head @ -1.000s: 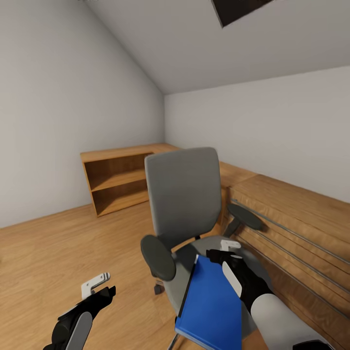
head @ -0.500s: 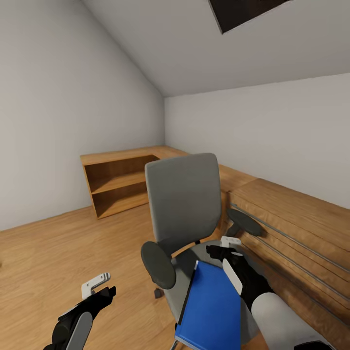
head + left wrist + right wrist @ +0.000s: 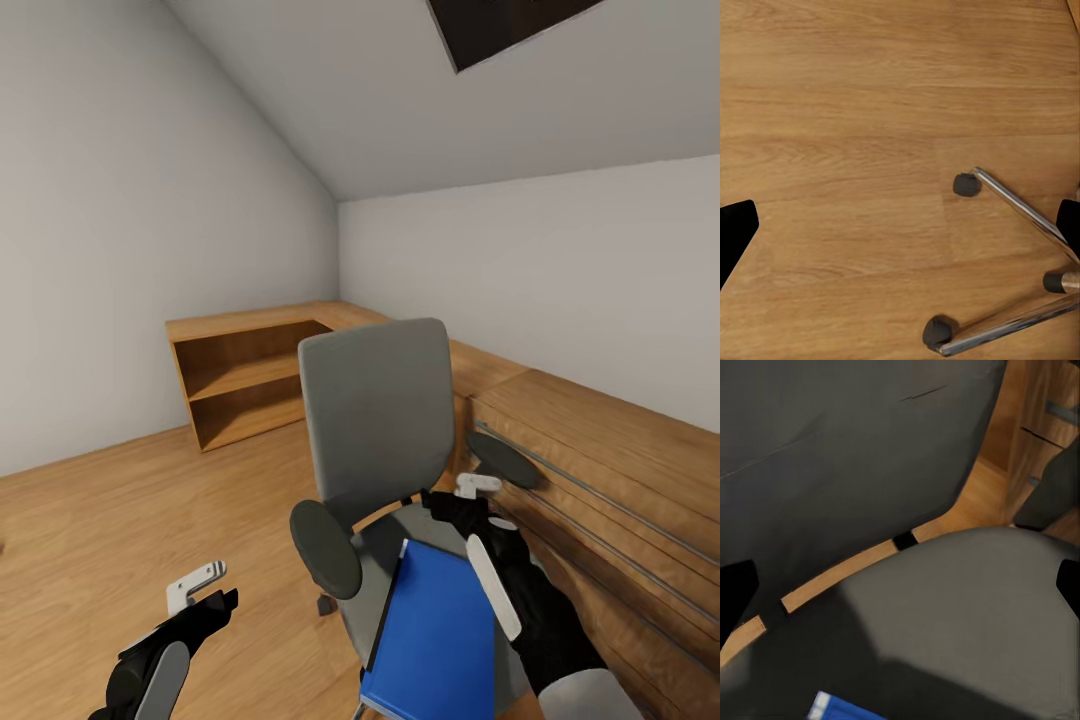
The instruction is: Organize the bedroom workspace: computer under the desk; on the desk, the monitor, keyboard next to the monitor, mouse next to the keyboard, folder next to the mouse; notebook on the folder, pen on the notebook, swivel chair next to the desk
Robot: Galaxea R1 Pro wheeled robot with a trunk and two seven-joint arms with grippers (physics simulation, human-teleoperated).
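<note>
Folder (image 3: 435, 630), flat and bright blue, lies on the swivel chair (image 3: 378, 420) seat under our right pincer (image 3: 462, 497), whose jaws stand spread and empty; we judge it light, stiff and slick, best pinched at its overhanging edge.

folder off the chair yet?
No. In the head view the folder lies flat on the chair seat, with the right gripper above its far edge, not holding it.
</note>
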